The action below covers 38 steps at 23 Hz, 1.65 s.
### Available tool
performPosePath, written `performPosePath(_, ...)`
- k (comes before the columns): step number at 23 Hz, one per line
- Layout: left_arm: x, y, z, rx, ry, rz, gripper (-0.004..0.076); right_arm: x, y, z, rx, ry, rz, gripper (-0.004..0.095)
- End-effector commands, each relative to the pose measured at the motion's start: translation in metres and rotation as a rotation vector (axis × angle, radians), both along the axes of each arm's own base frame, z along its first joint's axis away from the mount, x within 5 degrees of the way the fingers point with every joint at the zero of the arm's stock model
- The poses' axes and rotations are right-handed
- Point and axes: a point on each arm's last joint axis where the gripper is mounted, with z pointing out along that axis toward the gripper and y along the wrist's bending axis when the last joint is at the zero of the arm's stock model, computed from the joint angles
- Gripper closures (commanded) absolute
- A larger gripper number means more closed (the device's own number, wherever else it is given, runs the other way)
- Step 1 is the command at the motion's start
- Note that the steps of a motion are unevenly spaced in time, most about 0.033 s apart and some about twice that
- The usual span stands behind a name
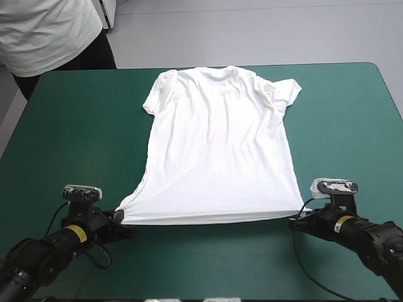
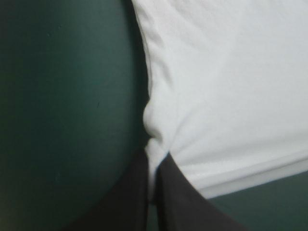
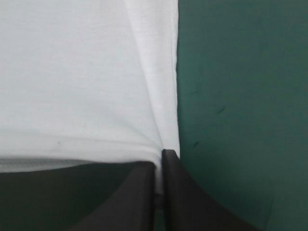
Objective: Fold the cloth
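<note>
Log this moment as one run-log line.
T-shirt: spread out, hem held up, collar far | left hand: shut on hem corner | right hand: shut on other hem corner | fold: not begun

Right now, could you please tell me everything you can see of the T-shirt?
The T-shirt is white, short-sleeved, of soft, thin-looking fabric, faintly creased. It is spread out over the teal-green cover, shoulders toward the table's far edge, hem held up toward the robot, both sleeves out. The left tool is shut on one hem corner and the right tool on the other. The corner in the left tool is drawn out to a point.
</note>
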Motion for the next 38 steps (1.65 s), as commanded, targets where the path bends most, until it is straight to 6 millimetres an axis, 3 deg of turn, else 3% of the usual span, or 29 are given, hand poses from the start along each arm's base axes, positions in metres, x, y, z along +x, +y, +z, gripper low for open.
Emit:
performPosePath(1, -0.014, 0.005, 0.009, -0.011, -0.028, -0.001, 0.0734, -0.005, -0.002, 0.012, 0.012, -0.045, -0.006, 0.0923)
performPosePath(3, -0.024, 0.008, 0.005, -0.034, -0.015, 0.000, 0.0734, -0.011, -0.003, 0.011, 0.024, -0.038, -0.019, 0.0923)
performPosePath(7, -0.024, 0.007, 0.005, -0.063, -0.034, 0.003, 0.0729, -0.015, -0.002, 0.002, 0.035, 0.024, -0.006, 0.0893)
performPosePath(10, -0.022, 0.006, 0.007, -0.065, -0.051, -0.003, 0.0654, -0.018, 0.001, -0.002, 0.041, 0.105, 0.010, 0.0662)
performPosePath(12, -0.023, 0.004, 0.008, -0.073, -0.033, -0.020, 0.0516, -0.021, 0.002, -0.001, 0.057, 0.145, 0.009, 0.0449)
performPosePath(13, -0.025, 0.002, 0.010, -0.081, -0.004, -0.039, 0.0396, -0.022, 0.003, 0.002, 0.075, 0.168, 0.005, 0.0321)
performPosePath(14, -0.027, 0.001, 0.019, -0.084, 0.027, -0.054, 0.0276, -0.022, 0.005, 0.009, 0.096, 0.176, 0.008, 0.0218)
performPosePath(15, -0.028, 0.001, 0.034, -0.072, 0.027, -0.064, 0.0207, -0.019, 0.007, 0.025, 0.112, 0.148, 0.013, 0.0219)
performPosePath(16, -0.028, 0.003, 0.044, -0.052, 0.022, -0.068, 0.0197, -0.017, 0.007, 0.035, 0.119, 0.126, 0.010, 0.0239)
performPosePath(17, -0.027, 0.005, 0.068, -0.023, -0.023, -0.067, 0.0204, -0.013, 0.008, 0.059, 0.137, 0.055, 0.016, 0.0283)
performPosePath(21, -0.013, 0.004, 0.104, 0.026, -0.024, -0.044, 0.0232, -0.007, 0.007, 0.106, 0.172, -0.084, -0.005, 0.0305)
performPosePath(23, 0.027, -0.005, 0.133, 0.118, -0.001, -0.028, 0.0232, 0.003, 0.002, 0.146, 0.114, -0.146, -0.051, 0.0305)
performPosePath(26, 0.079, -0.020, 0.158, 0.207, 0.007, -0.009, 0.0232, 0.027, 0.002, 0.175, 0.011, -0.137, -0.061, 0.0305)
performPosePath(27, 0.106, -0.028, 0.166, 0.244, 0.011, -0.002, 0.0232, 0.045, 0.004, 0.185, -0.014, -0.143, -0.077, 0.0305)
performPosePath(28, 0.116, -0.030, 0.168, 0.261, 0.019, 0.003, 0.0232, 0.054, 0.005, 0.187, -0.026, -0.141, -0.080, 0.0305)
performPosePath(31, 0.175, -0.037, 0.171, 0.263, 0.085, 0.024, 0.0232, 0.098, 0.006, 0.200, -0.045, -0.164, -0.091, 0.0330)
performPosePath(38, 0.254, -0.033, 0.145, 0.218, 0.184, 0.022, 0.0232, 0.152, 0.004, 0.188, -0.064, -0.110, -0.105, 0.0332)
